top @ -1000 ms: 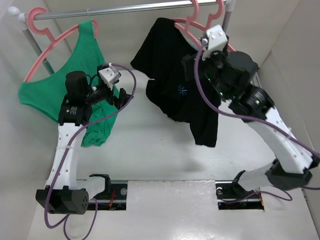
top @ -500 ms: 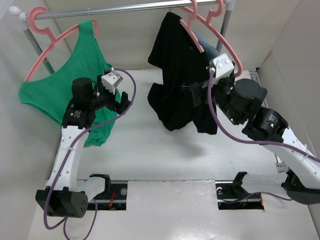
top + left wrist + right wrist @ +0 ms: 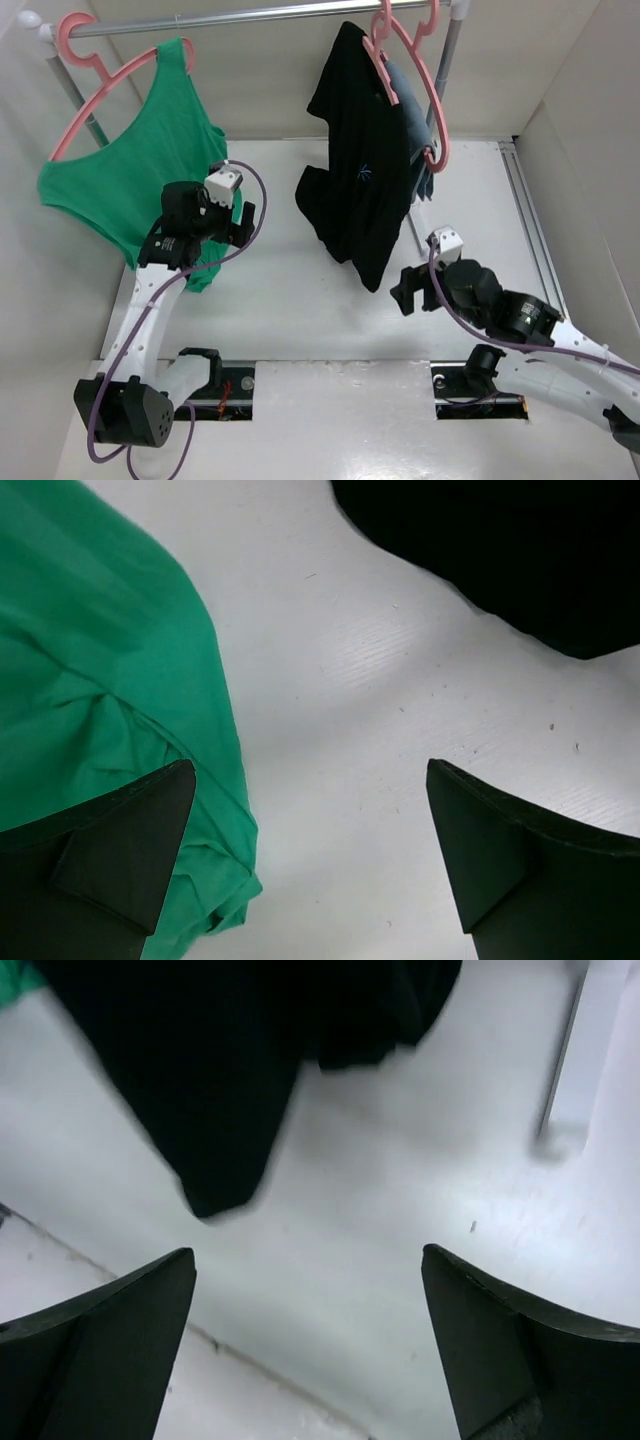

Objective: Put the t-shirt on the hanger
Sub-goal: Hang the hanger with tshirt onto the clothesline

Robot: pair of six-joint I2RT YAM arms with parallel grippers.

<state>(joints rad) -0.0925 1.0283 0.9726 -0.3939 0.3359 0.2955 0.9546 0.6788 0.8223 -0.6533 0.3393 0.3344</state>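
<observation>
The black t-shirt hangs from the rail, draped over one shoulder of the salmon-pink hanger; its lower part drops toward the table. Its hem shows in the left wrist view and in the right wrist view. My right gripper is open and empty, low over the table just in front of the shirt's hem. My left gripper is open and empty, between the green top and the shirt.
A green tank top hangs on a second pink hanger at the left and shows in the left wrist view. Blue-grey denim hangs close behind the shirt. The metal rail spans the back. A white track lies right.
My right gripper has moved away from the hanger and drawn back down toward the near edge. The hanger and shirt have swung to hang freely. The left gripper has dropped slightly.
</observation>
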